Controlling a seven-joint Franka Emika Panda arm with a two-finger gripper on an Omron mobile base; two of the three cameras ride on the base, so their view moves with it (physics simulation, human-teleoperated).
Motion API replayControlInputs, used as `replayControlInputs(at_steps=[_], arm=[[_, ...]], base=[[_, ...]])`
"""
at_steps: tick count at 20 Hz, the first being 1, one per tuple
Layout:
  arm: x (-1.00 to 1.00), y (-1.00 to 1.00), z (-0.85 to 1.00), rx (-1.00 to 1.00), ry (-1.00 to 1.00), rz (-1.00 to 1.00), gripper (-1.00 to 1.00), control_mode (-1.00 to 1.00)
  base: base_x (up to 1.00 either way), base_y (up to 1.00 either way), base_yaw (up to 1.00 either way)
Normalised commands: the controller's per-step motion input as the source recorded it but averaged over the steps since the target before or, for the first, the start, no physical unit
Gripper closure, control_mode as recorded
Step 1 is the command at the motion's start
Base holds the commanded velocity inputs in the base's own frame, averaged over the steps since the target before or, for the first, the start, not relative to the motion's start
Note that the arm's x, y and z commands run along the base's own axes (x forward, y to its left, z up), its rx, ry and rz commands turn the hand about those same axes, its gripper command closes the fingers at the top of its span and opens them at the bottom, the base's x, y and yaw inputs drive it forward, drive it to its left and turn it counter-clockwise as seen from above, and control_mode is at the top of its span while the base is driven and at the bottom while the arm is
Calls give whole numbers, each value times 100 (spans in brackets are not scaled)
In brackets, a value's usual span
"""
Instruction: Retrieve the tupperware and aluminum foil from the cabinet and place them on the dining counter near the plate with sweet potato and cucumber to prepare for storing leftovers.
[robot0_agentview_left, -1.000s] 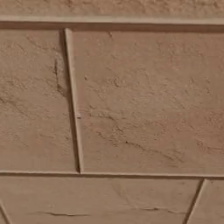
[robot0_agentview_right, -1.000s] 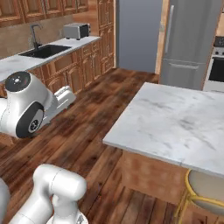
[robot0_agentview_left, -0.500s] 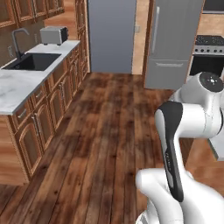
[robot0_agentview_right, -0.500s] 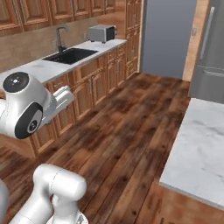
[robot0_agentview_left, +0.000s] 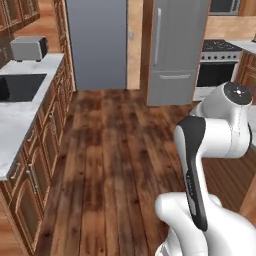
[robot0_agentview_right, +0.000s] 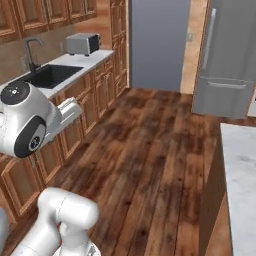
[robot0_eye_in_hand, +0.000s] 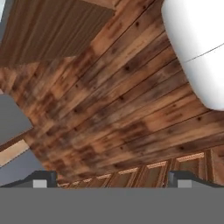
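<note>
My gripper (robot0_eye_in_hand: 111, 180) is open, its two dark fingertips (robot0_eye_in_hand: 41, 179) far apart with nothing between them, and it looks down at the wooden plank floor. The arm is folded close above the base. The dining counter (robot0_agentview_right: 241, 172), a white veined marble slab on a brown base, lies at the right edge of the right base view. Brown wooden wall cabinets (robot0_agentview_right: 30, 15) with shut doors hang above the sink worktop; I cannot tell which one is the task's cabinet. The tupperware, the aluminum foil and the plate are out of view.
A marble worktop (robot0_agentview_left: 20, 112) with a dark sink (robot0_agentview_right: 50, 75) and a silver toaster (robot0_agentview_left: 29, 48) runs along the left over panelled base cabinets. A steel fridge (robot0_agentview_left: 180, 50) and a stove (robot0_agentview_left: 220, 65) stand at the far end. Wooden floor (robot0_agentview_left: 115, 165) stretches ahead.
The base has driven and turned, so both base views have shifted: the left one from a brown wall to the kitchen aisle, and the dining counter has slid right. The gripper stays open.
</note>
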Motion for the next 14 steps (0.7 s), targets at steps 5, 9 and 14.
replayControlInputs(at_steps=[5, 9, 14], arm=[[0, 0, 0, 0, 0, 0, -100, 100], [0, 0, 0, 0, 0, 0, -100, 100], [0, 0, 0, 0, 0, 0, -100, 100]], base=[[78, 50, -61], [91, 51, -58], [100, 50, -52]])
